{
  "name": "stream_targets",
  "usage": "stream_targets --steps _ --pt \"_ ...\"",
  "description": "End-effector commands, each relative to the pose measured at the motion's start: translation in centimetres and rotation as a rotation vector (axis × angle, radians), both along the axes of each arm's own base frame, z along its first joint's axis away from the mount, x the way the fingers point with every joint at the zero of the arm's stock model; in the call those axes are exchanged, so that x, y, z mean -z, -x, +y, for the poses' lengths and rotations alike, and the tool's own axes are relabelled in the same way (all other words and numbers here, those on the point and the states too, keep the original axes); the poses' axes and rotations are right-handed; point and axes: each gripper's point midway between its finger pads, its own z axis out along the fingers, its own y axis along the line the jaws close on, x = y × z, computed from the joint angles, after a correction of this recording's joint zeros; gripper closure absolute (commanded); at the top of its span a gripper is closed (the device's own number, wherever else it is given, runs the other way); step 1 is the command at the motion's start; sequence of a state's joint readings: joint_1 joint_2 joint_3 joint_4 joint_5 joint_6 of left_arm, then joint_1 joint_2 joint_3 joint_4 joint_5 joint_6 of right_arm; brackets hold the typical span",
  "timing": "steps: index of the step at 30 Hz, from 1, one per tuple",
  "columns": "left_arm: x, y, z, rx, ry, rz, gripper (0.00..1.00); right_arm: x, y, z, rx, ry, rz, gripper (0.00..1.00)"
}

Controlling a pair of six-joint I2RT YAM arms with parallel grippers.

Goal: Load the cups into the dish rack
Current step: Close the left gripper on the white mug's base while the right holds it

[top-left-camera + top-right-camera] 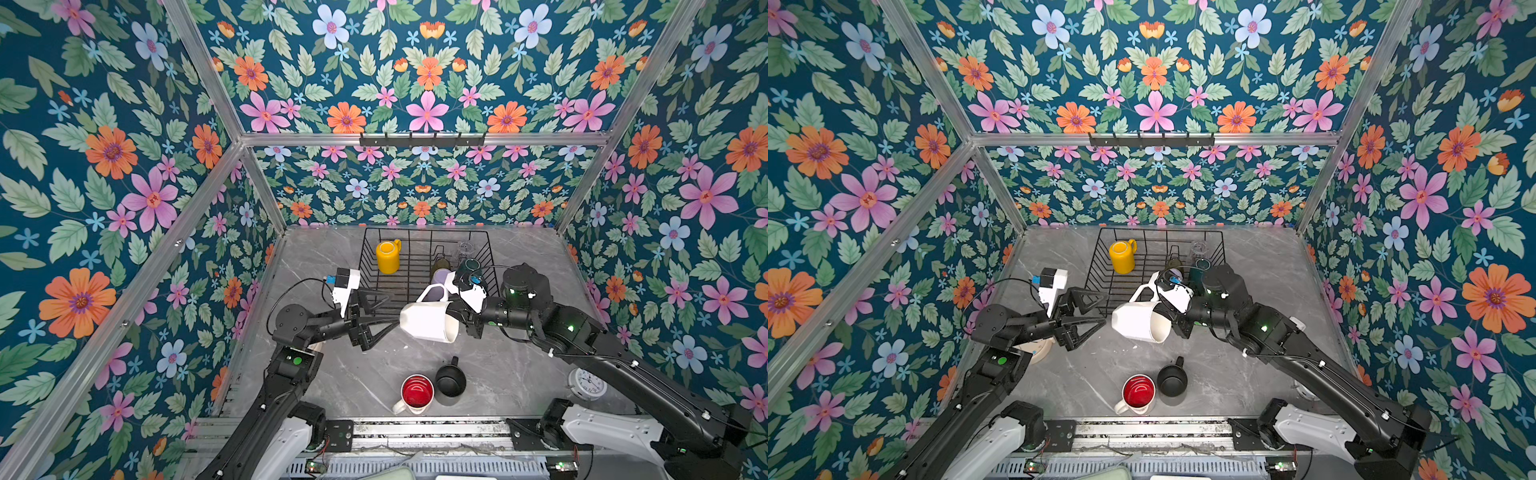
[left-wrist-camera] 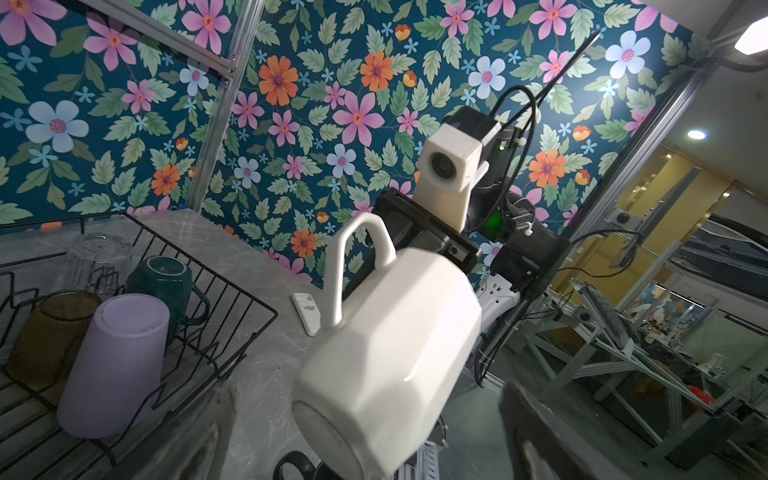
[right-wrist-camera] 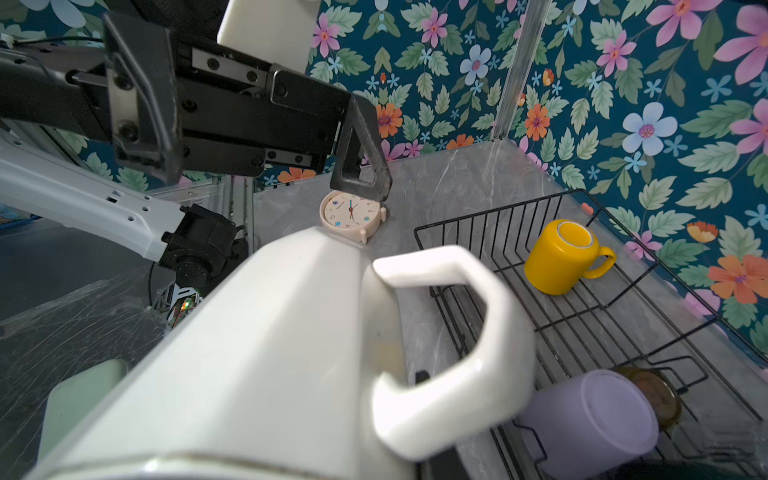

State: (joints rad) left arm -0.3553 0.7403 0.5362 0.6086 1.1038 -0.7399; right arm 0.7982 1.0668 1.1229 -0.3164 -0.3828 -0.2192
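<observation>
My right gripper (image 1: 455, 316) is shut on the rim of the cream mug (image 1: 428, 320) (image 3: 249, 353), holding it on its side above the table, just in front of the dish rack (image 1: 424, 229). My left gripper (image 1: 392, 309) is open, its fingertips right at the mug's base (image 2: 332, 432); contact cannot be told. In the rack stand a yellow mug (image 1: 388, 257), a lilac tumbler (image 2: 116, 365), an olive glass tumbler (image 2: 50, 332), a dark green mug (image 2: 166, 278) and a clear glass (image 2: 95, 257). A red-lined white mug (image 1: 417, 392) and a black mug (image 1: 450, 380) stand near the front edge.
A white clock (image 1: 587, 383) lies under my right arm at the right. A cream clock (image 1: 1038, 349) sits under my left arm at the left. A small white device (image 2: 305, 313) lies on the table beside the rack. Flowered walls close three sides.
</observation>
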Motion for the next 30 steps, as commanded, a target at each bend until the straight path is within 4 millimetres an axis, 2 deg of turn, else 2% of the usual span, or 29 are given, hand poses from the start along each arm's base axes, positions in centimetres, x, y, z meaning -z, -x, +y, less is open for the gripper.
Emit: stream_targets --steps 1,16,30 --pt "-1.0 1.3 0.0 0.063 0.027 -0.034 0.0 -3.8 -0.3 1.3 -0.043 -0.116 -0.108 1.0" --pt "-0.9 2.5 -0.1 0.161 0.053 0.005 0.0 -5.0 0.3 3.8 -0.173 -0.192 -0.094 1.0" --pt "-0.9 2.5 -0.2 0.169 0.061 0.012 0.0 -5.9 1.4 4.1 -0.236 -0.235 -0.07 1.0"
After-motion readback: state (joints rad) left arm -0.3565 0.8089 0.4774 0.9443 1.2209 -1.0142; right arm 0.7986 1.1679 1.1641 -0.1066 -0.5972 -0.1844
